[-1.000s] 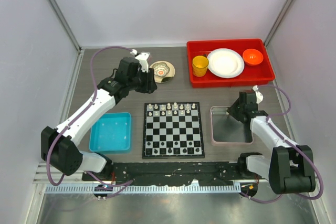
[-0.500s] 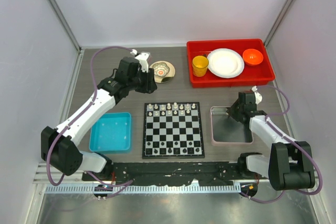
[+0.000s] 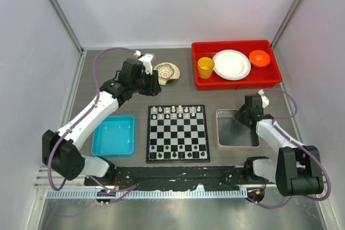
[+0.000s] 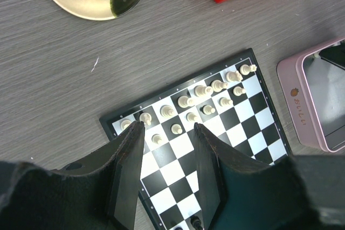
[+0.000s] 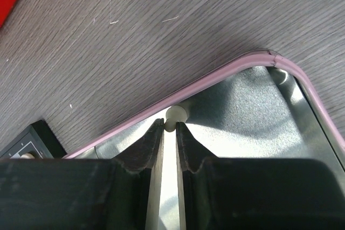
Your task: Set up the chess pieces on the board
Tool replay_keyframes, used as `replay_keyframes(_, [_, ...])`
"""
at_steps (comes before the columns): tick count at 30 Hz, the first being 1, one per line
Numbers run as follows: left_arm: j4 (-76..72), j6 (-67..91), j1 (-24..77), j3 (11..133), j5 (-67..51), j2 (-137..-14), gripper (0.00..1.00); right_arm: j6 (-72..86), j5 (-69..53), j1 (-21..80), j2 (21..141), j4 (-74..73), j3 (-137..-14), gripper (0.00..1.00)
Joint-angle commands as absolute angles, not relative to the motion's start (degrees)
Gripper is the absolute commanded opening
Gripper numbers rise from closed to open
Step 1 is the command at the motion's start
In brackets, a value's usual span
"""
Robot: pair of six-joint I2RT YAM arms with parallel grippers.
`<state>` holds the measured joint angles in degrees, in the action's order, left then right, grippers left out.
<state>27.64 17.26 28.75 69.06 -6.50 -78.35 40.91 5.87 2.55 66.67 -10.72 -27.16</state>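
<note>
Chess pieces (image 4: 186,101), tiny cream plastic figures, are being kept in the two far rows of the flat square black-and-white chessboard (image 3: 178,139), which is lying closest to the arm bases on the grey wood-grain table (image 4: 64,68). The far row is being filled from end to end. The row before it is being occupied along most of its length, with its left end hidden by a finger in the left wrist view. The board is being flanked by a shallow rectangular blue plastic bin (image 3: 113,136) on the left and a rectangular grey metal tray with a pink rim (image 3: 240,138) on the right, both near it but not touching it.

Near the middle of that tray's far side, against the rim, one more tiny cream piece (image 5: 176,113) is being pinched by its top between the almost closed fingertips of the right gripper (image 5: 168,125).

Farther back, the left gripper (image 4: 167,127) is being held raised near the board's far left corner, its jaws apart with nothing between them. Beyond it, a round cream ceramic dish with an orange and green pattern (image 3: 166,72) is resting on the table. At the far right, a rectangular red plastic tray (image 3: 237,83) is being occupied by a yellow cup (image 3: 205,67), a round white plate (image 3: 232,64) and a small orange bowl (image 3: 259,57).
</note>
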Motion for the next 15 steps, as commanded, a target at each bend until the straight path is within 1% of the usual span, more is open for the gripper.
replay_keyframes(1, [26.8,16.3,28.5,69.6,-6.8,-77.7,0.45,40.8,6.2,2.3,64.3,-10.9,-28.1,0.17])
replay_keyframes(7, [26.7,16.3,28.5,69.6,-6.8,-77.8,0.45,39.6,7.3,2.3,62.8,-13.9,-29.8,0.12])
replay_keyframes(15, [26.8,16.3,28.5,69.6,-6.9,-77.8,0.45,36.8,4.4,2.3,60.5,-19.8,-34.2,0.11])
